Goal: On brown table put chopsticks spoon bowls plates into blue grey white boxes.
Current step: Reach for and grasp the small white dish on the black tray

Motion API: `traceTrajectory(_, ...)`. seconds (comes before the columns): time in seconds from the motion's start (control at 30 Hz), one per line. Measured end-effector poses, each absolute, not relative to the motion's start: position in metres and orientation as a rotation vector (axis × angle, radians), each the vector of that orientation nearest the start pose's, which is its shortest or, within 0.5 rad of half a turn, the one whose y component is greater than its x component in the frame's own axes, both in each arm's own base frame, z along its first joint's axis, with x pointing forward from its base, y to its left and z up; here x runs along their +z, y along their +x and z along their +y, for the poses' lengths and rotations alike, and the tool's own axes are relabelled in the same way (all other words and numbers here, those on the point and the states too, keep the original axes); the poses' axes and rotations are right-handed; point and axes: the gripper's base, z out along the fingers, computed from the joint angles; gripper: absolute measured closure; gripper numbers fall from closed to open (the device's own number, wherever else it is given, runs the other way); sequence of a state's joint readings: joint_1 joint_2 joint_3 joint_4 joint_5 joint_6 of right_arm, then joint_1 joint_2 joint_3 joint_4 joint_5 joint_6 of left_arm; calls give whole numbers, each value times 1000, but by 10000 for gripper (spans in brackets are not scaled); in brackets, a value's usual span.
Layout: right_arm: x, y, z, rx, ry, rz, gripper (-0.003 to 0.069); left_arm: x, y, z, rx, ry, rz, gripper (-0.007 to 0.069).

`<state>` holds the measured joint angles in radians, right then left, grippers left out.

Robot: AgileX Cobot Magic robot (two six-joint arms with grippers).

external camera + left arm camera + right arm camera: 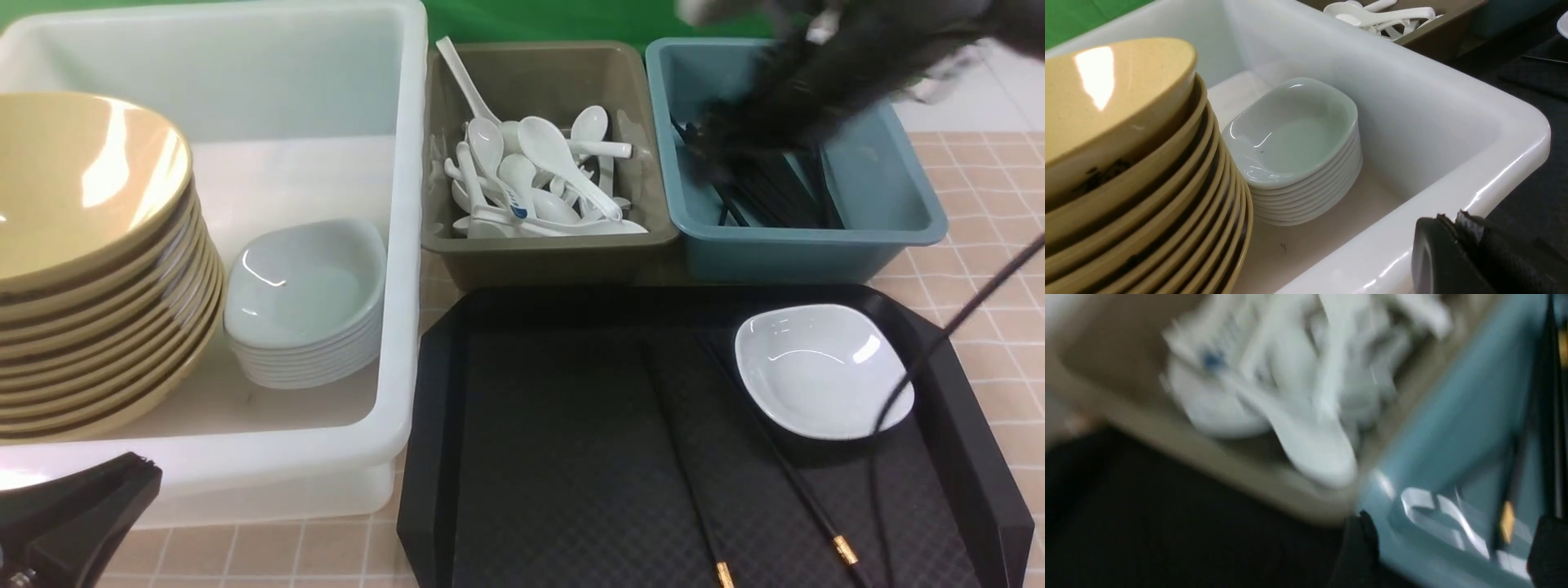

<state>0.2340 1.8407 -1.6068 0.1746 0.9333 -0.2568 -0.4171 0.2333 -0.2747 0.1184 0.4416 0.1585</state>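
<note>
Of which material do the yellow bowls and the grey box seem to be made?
The yellow bowls look like glossy melamine or glazed ceramic; bright highlights show the gloss but leave the material open. The grey box is probably smooth plastic, judging by its uniform colour and rounded rim.

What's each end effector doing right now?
Left end effector: closed, holding nothing, by the white tub.
Right end effector: open, holding nothing that shows, over the blue box.
</note>
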Motion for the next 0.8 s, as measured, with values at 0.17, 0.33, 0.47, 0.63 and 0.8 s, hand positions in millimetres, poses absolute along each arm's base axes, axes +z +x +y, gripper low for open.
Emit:
traceTrajectory(0.17,244,357,59,145,-434,2809,97,253,63,-23,-58,594,1771,620)
traceTrajectory(0.33,204,333,45,120,-341,2801,97,253,63,-23,-59,593,1767,620)
traceTrajectory(0.47,187,333,44,113,-332,2790,97,253,63,-23,-59,593,1767,620)
traceTrajectory(0.63,168,337,42,110,-307,2823,106,253,63,-23,-59,593,1767,620)
traceTrajectory(0.8,167,336,45,170,-257,2841,294,253,63,-23,-59,592,1767,620)
